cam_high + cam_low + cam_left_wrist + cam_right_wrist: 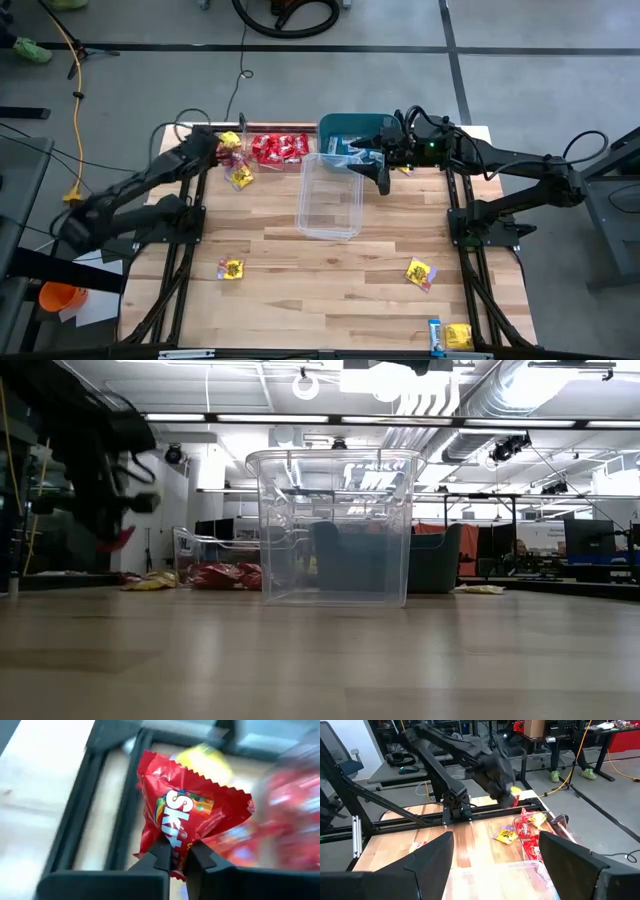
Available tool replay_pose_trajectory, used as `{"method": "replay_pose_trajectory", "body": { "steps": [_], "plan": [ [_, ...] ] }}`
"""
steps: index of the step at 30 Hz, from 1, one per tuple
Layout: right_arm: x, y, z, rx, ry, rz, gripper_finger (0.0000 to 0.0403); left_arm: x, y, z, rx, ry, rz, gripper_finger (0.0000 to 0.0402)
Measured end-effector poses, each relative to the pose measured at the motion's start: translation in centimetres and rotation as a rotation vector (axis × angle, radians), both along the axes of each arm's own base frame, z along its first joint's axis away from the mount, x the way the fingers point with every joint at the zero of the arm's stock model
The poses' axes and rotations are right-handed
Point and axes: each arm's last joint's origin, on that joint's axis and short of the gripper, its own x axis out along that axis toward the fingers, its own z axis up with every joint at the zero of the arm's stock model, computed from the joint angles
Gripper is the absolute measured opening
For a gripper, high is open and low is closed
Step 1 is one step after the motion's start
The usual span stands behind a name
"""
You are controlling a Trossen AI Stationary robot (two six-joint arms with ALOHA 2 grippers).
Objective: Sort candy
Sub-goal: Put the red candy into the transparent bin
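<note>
L gripper (175,857) raised over table's far-left corner, jaws pinched shut on a red candy packet (187,815), held clear of the wood. More red packets (278,149) seen in clear tub at far edge; yellow ones (231,268) scattered on table (300,290). R gripper (380,172) parked by teal bin (350,127), fingers spread wide, nothing held.

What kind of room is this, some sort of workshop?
Probably a robotics lab or workshop: exposed ceiling ducts, desks with cables and gear, and a wooden table where the left gripper holds a red candy packet.
</note>
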Motion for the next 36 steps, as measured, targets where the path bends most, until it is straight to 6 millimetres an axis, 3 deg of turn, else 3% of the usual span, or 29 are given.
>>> {"method": "replay_pose_trajectory", "body": {
  "steps": [9, 17, 23, 30, 36],
  "plan": [
    [0.0, -0.3, 0.0, -0.025, 0.004, -0.084, 0.0288, 0.5, -2.7, 6.6, 0.468, -0.477, -0.294, 0.0007],
    [0.1, -0.4, 0.6, -0.036, -0.059, -0.113, 0.0288, 3.2, -5.0, 12.1, 0.872, -0.847, -0.891, 0.0007],
    [0.2, 0.2, 1.2, 0.051, -0.13, 0.084, 0.0288, 6.2, -6.2, 12.4, 0.83, -1.001, -1.163, 0.0007],
    [0.2, 0.5, 1.2, 0.109, -0.134, 0.151, 0.0288, 10.5, -7.6, 12.6, 0.801, -0.898, -1.354, 0.0007],
    [0.2, 0.5, 1.2, 0.109, -0.135, 0.152, 0.0288, 12.0, -7.7, 13.2, 0.811, -0.867, -1.391, 0.0007]
  ]
}}
